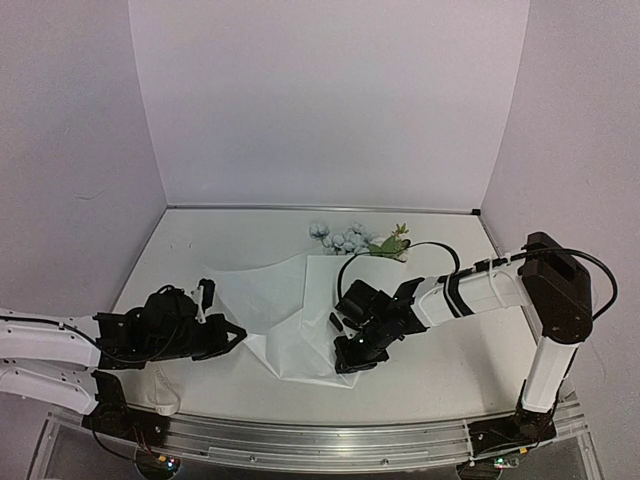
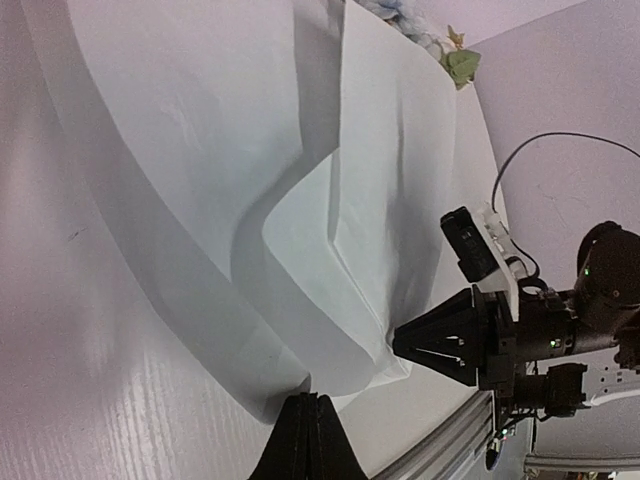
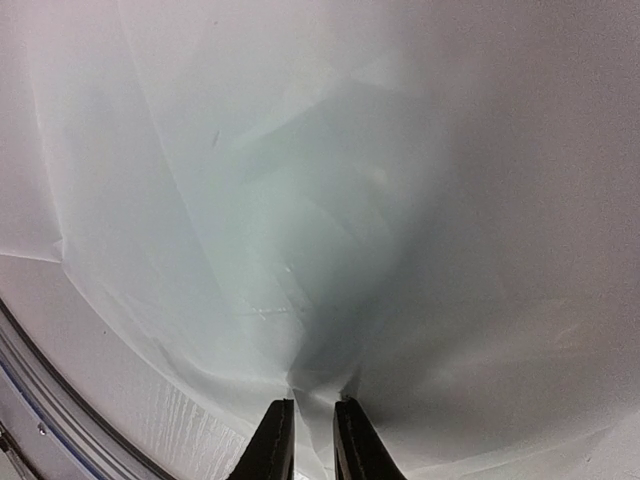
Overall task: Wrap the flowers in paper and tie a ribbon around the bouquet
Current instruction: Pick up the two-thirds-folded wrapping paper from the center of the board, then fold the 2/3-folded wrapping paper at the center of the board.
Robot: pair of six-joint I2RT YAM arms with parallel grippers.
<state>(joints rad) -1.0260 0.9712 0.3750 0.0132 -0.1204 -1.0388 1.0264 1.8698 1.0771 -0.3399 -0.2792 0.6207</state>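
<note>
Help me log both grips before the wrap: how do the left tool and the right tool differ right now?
The left tool has jaws fully together, nipping a corner of the paper; the right tool has them slightly apart, a puckered fold gathered between. The left tool sits beside the sheet, at its left; the right tool reaches over it near the front edge. Both hold the same white paper.

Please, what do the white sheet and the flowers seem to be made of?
The paper: likely thin matte paper; it keeps sharp folds and soft creases. The flowers: pale blooms, green leaves; real or artificial, too small to tell.
</note>
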